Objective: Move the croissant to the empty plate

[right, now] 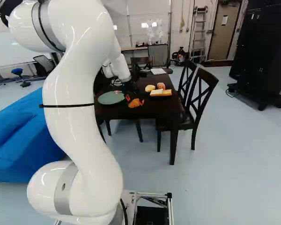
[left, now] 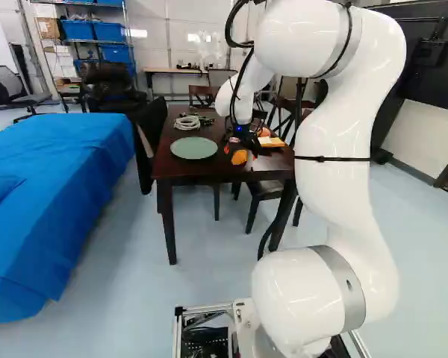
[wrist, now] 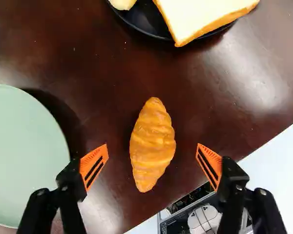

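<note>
Flanking one croissant (wrist: pixel 152 146), jaws spread wide

I am operating from a distance and listing the tabletop (wrist: pixel 83 53) as follows.

Item: gripper (left: pixel 241 148), black, hanging over the near part of the tabletop. Its two fingers are standing well apart, and their orange pads (wrist: pixel 94 166) are facing each other across a broad gap.

Item: croissant, one, golden brown. It is lying on the tabletop near the edge facing the base, between the two fingers, and is touching neither. Its long axis is running crosswise to the line joining the fingertips.

Item: green plate (wrist: pixel 24 156), round. It is sitting just beside one finger, toward the near left corner of the tabletop in the left base view.

Item: dark plate (wrist: pixel 154 32), lying ahead of the gripper and toward the right edge of the tabletop. It is carrying a bread slice (wrist: pixel 205 17); a rounded yellow piece (right: pixel 150 88) is resting at its side, with an orange-red round piece (right: pixel 160 86) showing close by.

Item: coiled cable (left: pixel 187 122), lying beyond the green plate.

Item: white flat sheet (right: pixel 158 71), lying near the far edge of the tabletop.

Item: dark chair (right: pixel 201 96), standing along the right edge in the right base view.
</note>
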`<state>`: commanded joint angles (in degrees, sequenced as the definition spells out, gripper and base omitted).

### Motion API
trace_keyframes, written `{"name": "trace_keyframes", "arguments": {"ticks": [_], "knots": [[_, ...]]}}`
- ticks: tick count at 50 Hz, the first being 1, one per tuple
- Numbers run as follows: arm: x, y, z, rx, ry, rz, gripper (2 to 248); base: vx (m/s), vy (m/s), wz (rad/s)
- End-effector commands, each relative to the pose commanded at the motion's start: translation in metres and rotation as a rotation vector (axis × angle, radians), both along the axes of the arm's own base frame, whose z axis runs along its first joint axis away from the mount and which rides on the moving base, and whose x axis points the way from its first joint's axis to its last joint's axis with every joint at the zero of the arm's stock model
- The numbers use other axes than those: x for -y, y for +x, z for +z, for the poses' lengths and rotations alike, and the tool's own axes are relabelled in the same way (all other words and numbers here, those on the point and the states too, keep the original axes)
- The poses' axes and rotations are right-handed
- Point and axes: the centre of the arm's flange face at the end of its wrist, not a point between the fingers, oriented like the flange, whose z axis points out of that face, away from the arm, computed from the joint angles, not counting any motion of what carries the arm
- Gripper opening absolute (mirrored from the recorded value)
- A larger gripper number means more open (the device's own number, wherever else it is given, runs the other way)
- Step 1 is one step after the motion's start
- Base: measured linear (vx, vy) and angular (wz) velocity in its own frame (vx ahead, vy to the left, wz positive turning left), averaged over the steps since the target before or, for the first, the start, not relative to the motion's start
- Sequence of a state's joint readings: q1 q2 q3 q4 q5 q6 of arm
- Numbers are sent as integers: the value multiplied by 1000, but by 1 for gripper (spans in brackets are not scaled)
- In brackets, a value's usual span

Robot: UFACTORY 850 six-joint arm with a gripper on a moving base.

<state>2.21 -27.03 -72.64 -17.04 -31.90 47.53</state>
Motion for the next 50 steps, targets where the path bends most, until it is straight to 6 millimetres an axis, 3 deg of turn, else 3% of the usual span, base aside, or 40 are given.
{"name": "trace_keyframes", "arguments": {"ticks": [1, 10, 11, 16, 17, 26, 27, 31, 32, 50], "knots": [[0, 0, 0, 0, 0, 0, 234, 0, 0, 0], [0, 0, 0, 4, 1, 1, 222, 0, 0, 0], [0, 0, 0, 6, 1, 1, 210, 0, 0, 0], [0, 1, 0, 12, 3, 3, 210, 0, 0, 0], [0, 1, 0, 14, 4, 3, 198, 0, 0, 0], [0, 2, 0, 18, 5, 4, 186, 0, 0, 0], [0, 2, 0, 18, 5, 4, 174, 0, 0, 0], [0, 2, 0, 18, 5, 4, 174, 0, 0, 0], [0, 2, 0, 18, 5, 4, 162, 0, 0, 0], [0, 2, 0, 18, 5, 4, 154, 0, 0, 0]]}}
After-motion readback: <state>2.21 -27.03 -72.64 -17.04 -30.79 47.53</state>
